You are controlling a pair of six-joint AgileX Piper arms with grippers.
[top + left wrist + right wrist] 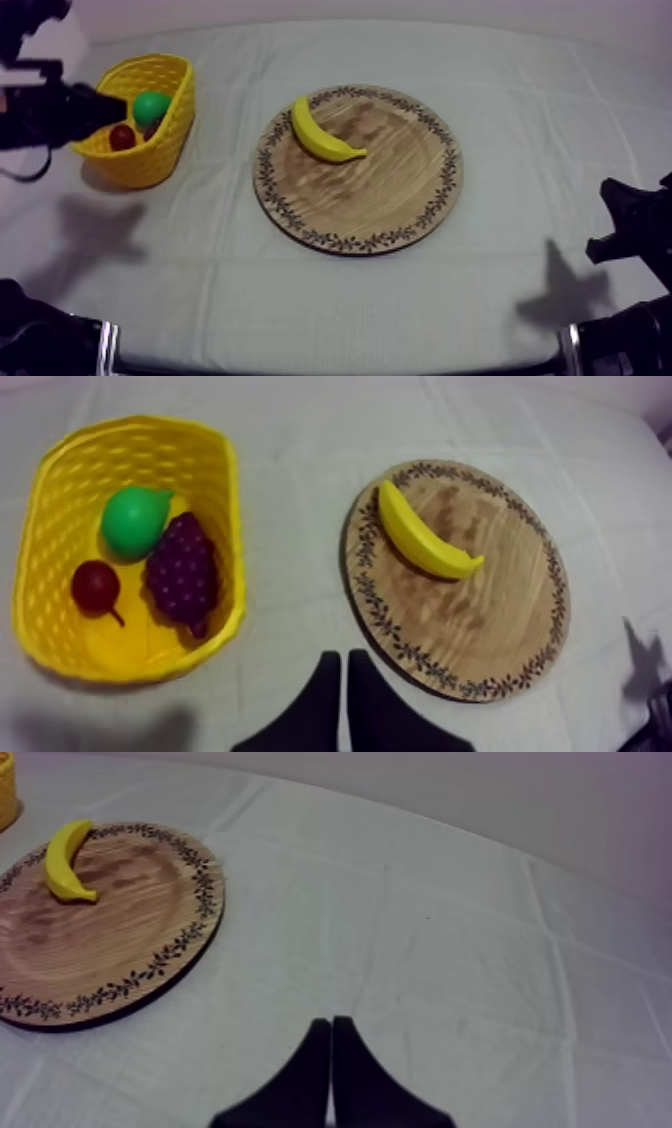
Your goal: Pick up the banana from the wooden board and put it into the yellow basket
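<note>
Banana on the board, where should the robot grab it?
Grip the curved yellow toy banana at its thick middle, coming down from above, jaws across its width. It lies flat on the round wooden board, nothing beside it, and its ends taper.

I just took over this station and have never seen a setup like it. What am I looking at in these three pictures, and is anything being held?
A two-armed robot works at a cloth-covered table. One picture looks down from above the table. The other two come from cameras riding on each arm's wrist. The black wedges in those two are the left gripper and the right gripper, both shut on nothing. A yellow toy banana lies on the round wooden board. The yellow basket holds a green pear, a bunch of purple grapes and a small red fruit.
</note>
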